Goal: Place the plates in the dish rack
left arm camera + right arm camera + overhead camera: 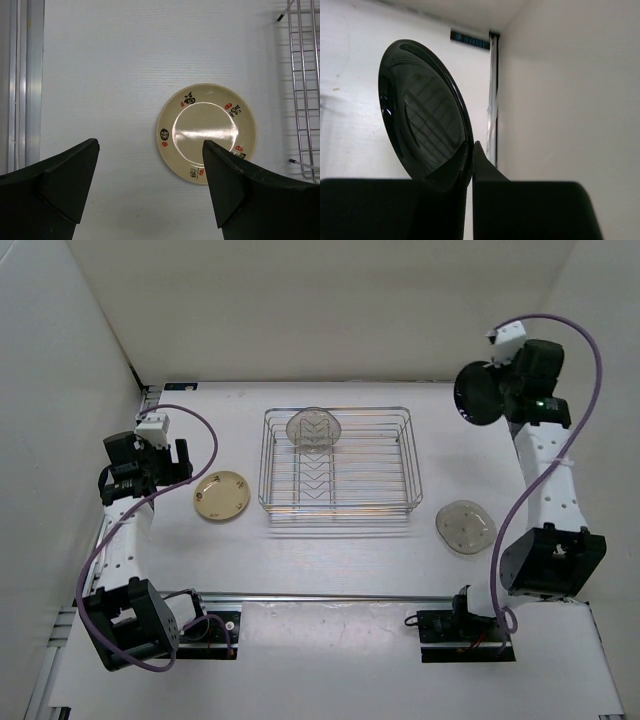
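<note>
Step seems black plate: right gripper clamped on it, nxt must go left to dish rack & slot upright; left gripper apart over tan plate.

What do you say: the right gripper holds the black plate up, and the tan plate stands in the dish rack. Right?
No. The tan plate lies flat on the table left of the dish rack, as the top view shows. The right gripper does hold the black plate up.
</note>
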Motion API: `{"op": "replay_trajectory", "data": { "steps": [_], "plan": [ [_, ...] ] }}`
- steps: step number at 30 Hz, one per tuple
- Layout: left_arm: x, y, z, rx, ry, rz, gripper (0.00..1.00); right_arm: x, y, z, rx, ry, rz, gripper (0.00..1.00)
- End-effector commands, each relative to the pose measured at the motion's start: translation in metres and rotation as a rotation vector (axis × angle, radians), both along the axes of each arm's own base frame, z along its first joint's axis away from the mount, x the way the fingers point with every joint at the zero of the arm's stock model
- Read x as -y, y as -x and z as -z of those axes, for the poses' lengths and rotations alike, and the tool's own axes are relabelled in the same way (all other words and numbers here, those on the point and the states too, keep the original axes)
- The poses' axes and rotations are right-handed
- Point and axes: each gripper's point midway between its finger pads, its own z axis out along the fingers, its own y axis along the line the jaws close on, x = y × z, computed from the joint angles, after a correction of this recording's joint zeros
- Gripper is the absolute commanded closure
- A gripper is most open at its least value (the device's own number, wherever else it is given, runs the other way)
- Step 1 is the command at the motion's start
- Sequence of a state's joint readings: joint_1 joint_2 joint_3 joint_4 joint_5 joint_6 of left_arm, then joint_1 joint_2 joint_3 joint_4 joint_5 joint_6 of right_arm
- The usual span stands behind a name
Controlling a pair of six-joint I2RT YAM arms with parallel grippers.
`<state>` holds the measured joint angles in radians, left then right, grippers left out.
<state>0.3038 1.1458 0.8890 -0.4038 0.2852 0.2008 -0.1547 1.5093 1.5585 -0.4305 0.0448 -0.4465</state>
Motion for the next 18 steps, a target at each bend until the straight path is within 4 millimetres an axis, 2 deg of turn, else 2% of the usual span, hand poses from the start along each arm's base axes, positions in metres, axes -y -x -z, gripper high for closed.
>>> {"op": "replay_trajectory", "data": {
  "steps": [1, 2, 4, 5, 6, 7, 9, 10, 11, 12, 16, 17, 18],
  "plan": [
    [0.006, 0.005, -0.011, 0.041, 0.011, 0.016, 0.05, -0.019, 0.000, -0.085, 0.172, 0.308, -0.007, 1.00],
    [0.005, 0.005, -0.011, 0.041, 0.003, 0.021, 0.05, -0.048, -0.006, -0.099, 0.225, 0.353, -0.053, 1.00],
    [0.006, 0.006, -0.014, 0.050, 0.000, 0.021, 0.05, -0.065, -0.005, -0.114, 0.263, 0.455, -0.054, 1.00],
    [0.006, 0.006, -0.014, 0.050, 0.000, 0.021, 0.05, -0.093, -0.009, -0.119, 0.299, 0.543, -0.116, 1.00],
    [0.006, 0.008, -0.012, 0.041, 0.003, 0.021, 0.05, -0.105, -0.010, -0.119, 0.313, 0.588, -0.138, 1.00],
    [0.006, 0.008, -0.012, 0.041, 0.003, 0.021, 0.05, -0.129, -0.009, -0.118, 0.337, 0.627, -0.184, 1.00],
    [0.006, 0.008, -0.012, 0.041, 0.003, 0.021, 0.04, -0.149, -0.011, -0.115, 0.378, 0.729, -0.218, 1.00],
    [0.006, 0.008, -0.012, 0.041, 0.003, 0.021, 0.04, -0.170, -0.009, -0.115, 0.403, 0.748, -0.260, 1.00],
    [0.006, 0.008, -0.012, 0.041, 0.003, 0.021, 0.04, -0.180, -0.009, -0.108, 0.405, 0.790, -0.289, 1.00],
    [0.006, 0.008, -0.012, 0.041, 0.003, 0.021, 0.04, -0.198, -0.005, -0.111, 0.443, 0.792, -0.318, 1.00],
    [0.006, 0.008, -0.012, 0.041, -0.005, 0.026, 0.04, -0.243, 0.005, -0.098, 0.492, 0.837, -0.432, 1.00],
    [0.006, 0.008, -0.012, 0.041, -0.005, 0.026, 0.04, -0.252, 0.007, -0.089, 0.490, 0.876, -0.469, 1.00],
    [0.006, 0.008, -0.012, 0.041, -0.005, 0.026, 0.04, -0.265, 0.012, -0.092, 0.523, 0.879, -0.486, 1.00]
  ]
}}
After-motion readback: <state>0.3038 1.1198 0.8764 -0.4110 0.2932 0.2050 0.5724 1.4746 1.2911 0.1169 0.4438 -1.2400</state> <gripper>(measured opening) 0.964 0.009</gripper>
